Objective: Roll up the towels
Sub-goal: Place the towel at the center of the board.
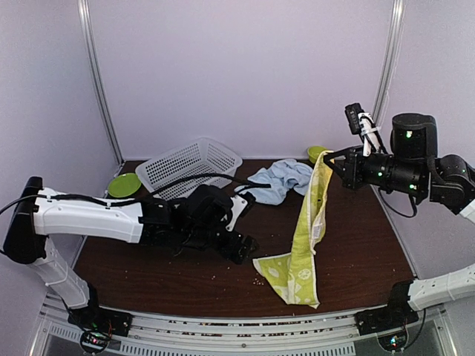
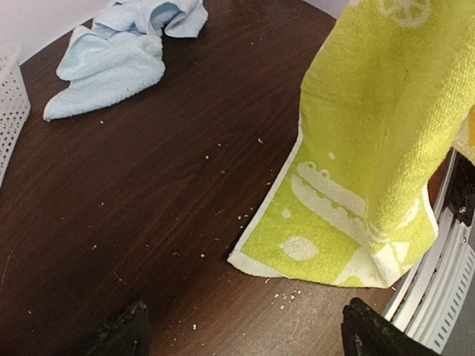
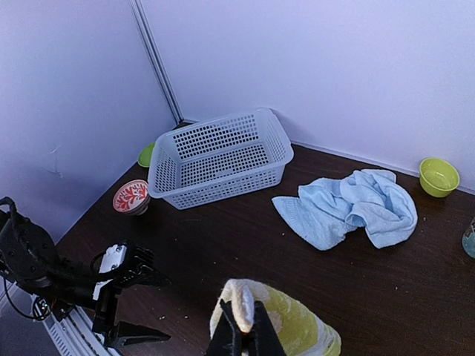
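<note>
While the right gripper (image 1: 331,160) pinches the lime-green towel (image 1: 308,215) by its top, jaws closed on the cloth, the towel hangs down, its lower end lying on the table (image 1: 185,278). The left gripper (image 1: 243,248) hovers low beside that end, jaws spread wide and empty. The pale blue towel (image 1: 280,179) lies crumpled at the back.
</note>
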`<action>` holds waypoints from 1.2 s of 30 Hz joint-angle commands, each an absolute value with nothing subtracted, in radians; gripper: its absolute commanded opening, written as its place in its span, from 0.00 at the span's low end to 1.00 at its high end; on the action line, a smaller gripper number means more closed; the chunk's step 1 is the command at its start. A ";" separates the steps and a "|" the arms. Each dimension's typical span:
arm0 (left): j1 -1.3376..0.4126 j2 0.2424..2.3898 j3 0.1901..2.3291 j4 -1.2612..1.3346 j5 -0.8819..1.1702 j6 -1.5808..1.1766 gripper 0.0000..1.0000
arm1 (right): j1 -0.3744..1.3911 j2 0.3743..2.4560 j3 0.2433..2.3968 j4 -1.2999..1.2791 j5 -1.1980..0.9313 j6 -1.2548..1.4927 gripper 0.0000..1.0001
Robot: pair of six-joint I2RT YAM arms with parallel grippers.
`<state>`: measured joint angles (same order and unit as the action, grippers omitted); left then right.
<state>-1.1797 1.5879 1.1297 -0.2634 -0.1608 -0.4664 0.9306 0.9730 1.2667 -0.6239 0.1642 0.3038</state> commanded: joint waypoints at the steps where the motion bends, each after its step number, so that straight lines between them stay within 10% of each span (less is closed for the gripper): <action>1: -1.177 1.470 1.066 -0.223 -0.257 -0.487 0.91 | 0.927 1.031 1.340 -0.540 0.111 0.328 0.00; 12: -1.176 1.214 0.892 -0.238 -0.405 -0.520 0.92 | 0.801 1.262 1.467 -0.462 0.092 0.479 0.00; 36: -1.177 1.567 1.140 -0.287 -0.308 -0.464 0.91 | 0.475 1.177 1.021 -0.436 0.112 0.540 0.00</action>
